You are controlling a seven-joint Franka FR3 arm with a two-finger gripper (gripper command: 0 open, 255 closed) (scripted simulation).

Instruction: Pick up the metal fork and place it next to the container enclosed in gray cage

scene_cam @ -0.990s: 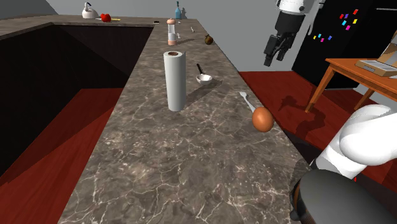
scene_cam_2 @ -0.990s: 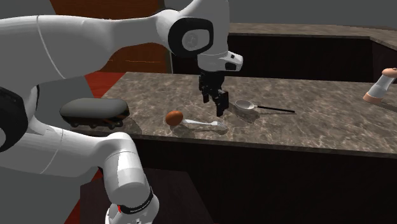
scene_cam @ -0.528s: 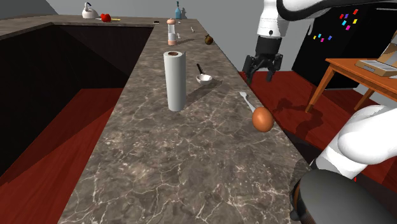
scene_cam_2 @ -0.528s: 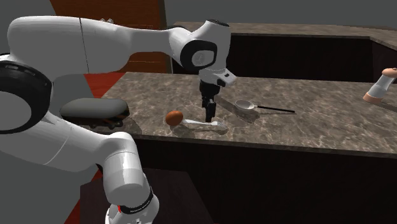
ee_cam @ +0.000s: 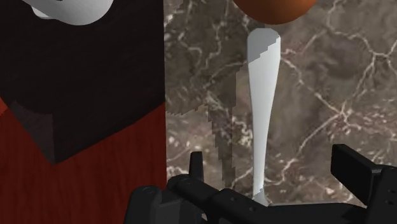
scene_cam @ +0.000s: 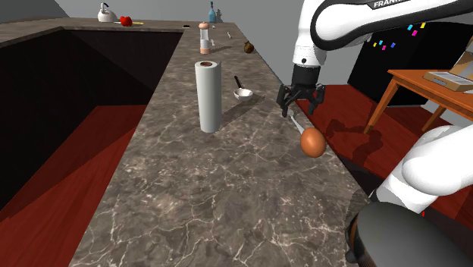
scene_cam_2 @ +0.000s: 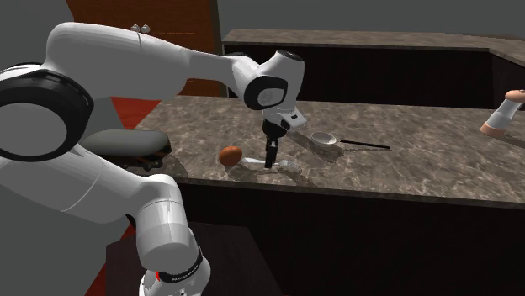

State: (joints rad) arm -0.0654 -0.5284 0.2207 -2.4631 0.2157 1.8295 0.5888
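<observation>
A pale grey fork (scene_cam: 298, 121) lies on the dark marble counter (scene_cam: 212, 174) close to its edge at the shoulder view's right. One end of the fork rests beside a brown egg-shaped thing (scene_cam: 312, 142). My black gripper (scene_cam: 297, 110) hangs open, low over the fork's far end. In the wrist view the fork's shaft (ee_cam: 263, 108) runs up between my spread fingers (ee_cam: 196, 167), and neither touches it. From the second exterior view the gripper (scene_cam_2: 271, 157) points straight down at the fork (scene_cam_2: 288, 166), next to the brown thing (scene_cam_2: 230, 155).
A tall paper-towel roll (scene_cam: 208, 96) and a small long-handled pan (scene_cam: 242, 93) stand further along the counter. Small bottles (scene_cam: 203, 36) sit near the far end. The counter edge (ee_cam: 165, 114) drops to red floor beside the fork. A wooden table (scene_cam: 424, 85) stands beyond.
The arm has swung in from high above the floor and come down over the fork's far end. The wrist has turned, and the fingers stayed apart throughout.
</observation>
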